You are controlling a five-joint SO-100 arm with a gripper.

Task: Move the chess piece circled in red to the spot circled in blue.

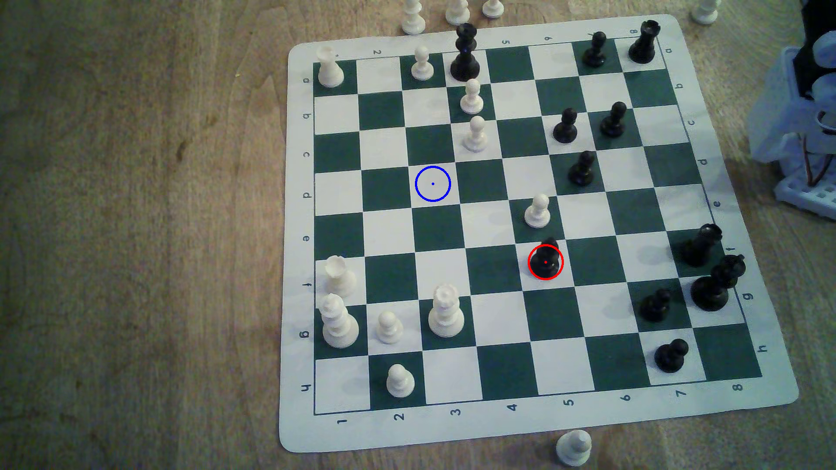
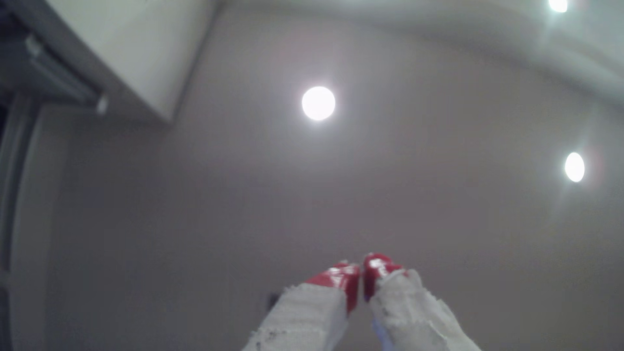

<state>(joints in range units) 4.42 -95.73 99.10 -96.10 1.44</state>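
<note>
Wrist view: ceiling (image 2: 337, 202), 3 round lights (image 2: 318, 103); closed jaws

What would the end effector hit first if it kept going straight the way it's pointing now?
Probably nothing nearby. In the wrist view the end effector, its red tips nearly together, points up at the ceiling near a round ceiling light; depth is unclear, but the way looks free.

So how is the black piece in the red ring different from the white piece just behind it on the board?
The ringed chess piece is glossy black; the white pawn is matte cream. The chess piece stands on a white square, the white pawn on a green one. The chess piece carries a drawn red ring with a centre dot; the white pawn has no mark. Both stand upright, on neighbouring squares of the same column, untouched by any tool.
</note>
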